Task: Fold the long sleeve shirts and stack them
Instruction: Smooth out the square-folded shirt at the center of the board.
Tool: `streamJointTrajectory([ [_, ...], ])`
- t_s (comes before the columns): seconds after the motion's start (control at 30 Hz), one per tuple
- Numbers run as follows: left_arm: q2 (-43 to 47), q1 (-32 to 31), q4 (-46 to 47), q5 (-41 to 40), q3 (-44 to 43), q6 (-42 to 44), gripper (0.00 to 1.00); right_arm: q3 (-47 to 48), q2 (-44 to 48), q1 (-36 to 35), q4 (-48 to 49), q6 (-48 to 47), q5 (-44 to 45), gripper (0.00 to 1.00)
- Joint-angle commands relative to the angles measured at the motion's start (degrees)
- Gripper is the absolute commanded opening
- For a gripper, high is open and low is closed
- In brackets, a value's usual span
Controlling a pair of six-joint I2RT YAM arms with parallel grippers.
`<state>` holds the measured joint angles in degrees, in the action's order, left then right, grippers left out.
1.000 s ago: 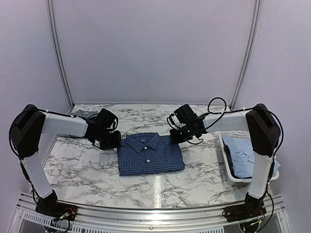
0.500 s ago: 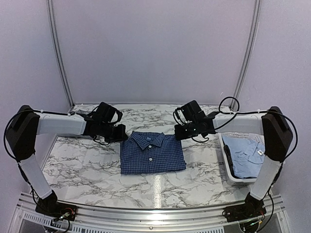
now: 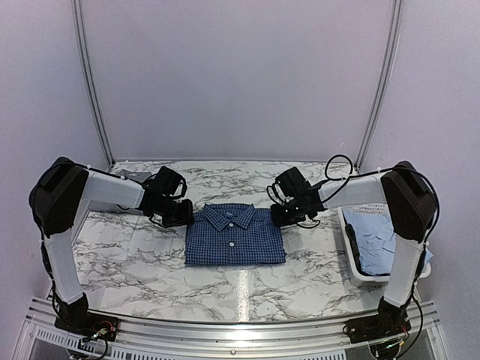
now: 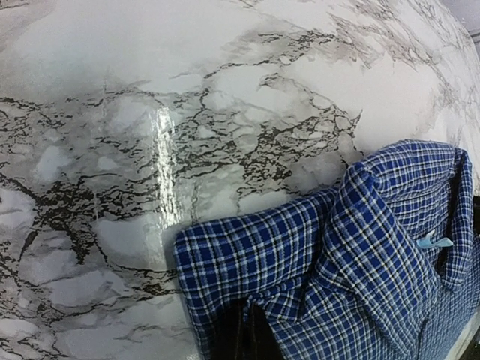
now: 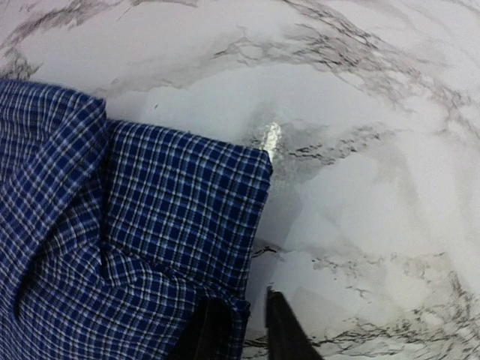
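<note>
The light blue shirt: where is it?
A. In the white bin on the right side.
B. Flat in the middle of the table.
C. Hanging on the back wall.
A: the light blue shirt lies crumpled inside the white bin on the right, while the dark blue checked shirt has the middle.
</note>
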<state>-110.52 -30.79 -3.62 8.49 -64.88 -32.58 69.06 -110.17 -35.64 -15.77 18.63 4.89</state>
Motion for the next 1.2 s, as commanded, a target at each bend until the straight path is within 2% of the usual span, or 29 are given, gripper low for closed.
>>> streamJointTrajectory([
  [0.0,-0.4,0.6,-0.5,-0.7,-1.0,0.4,0.08,1.8,2.3,0.4,-1.9,-0.4,1.9,0.30],
  [0.07,0.0,0.6,-0.6,-1.0,-1.2,0.8,0.11,3.0,3.9,-0.2,-3.1,-0.7,3.4,0.39],
  [0.17,0.5,0.6,-0.8,-1.2,-1.7,1.2,0.13,5.3,5.0,-1.0,-3.5,-1.4,3.3,0.43],
  [0.47,0.1,0.6,-1.7,-1.0,-3.4,1.7,0.16,15.8,-5.5,-3.4,-1.2,-2.1,-3.3,0.44],
  [0.6,-0.7,0.6,-1.9,-0.7,-3.7,1.6,0.16,20.8,-10.6,-3.4,-1.1,-0.9,-6.4,0.49],
  [0.83,-1.1,0.6,-2.1,-0.8,-3.8,1.8,0.16,24.1,-13.9,-3.2,-2.1,0.8,-5.7,0.50],
  [0.93,-1.3,0.6,-2.2,-0.9,-3.9,1.9,0.16,23.8,-14.3,-3.2,-1.6,1.4,-6.6,0.42],
  [1.1,-1.4,0.7,-2.3,-1.0,-4.1,2.0,0.16,23.9,-13.3,-3.3,-0.2,1.5,-6.5,0.10],
  [1.17,-1.4,0.7,-2.3,-0.9,-4.2,2.0,0.16,24.3,-12.8,-3.4,-0.1,1.0,-5.2,0.03],
])
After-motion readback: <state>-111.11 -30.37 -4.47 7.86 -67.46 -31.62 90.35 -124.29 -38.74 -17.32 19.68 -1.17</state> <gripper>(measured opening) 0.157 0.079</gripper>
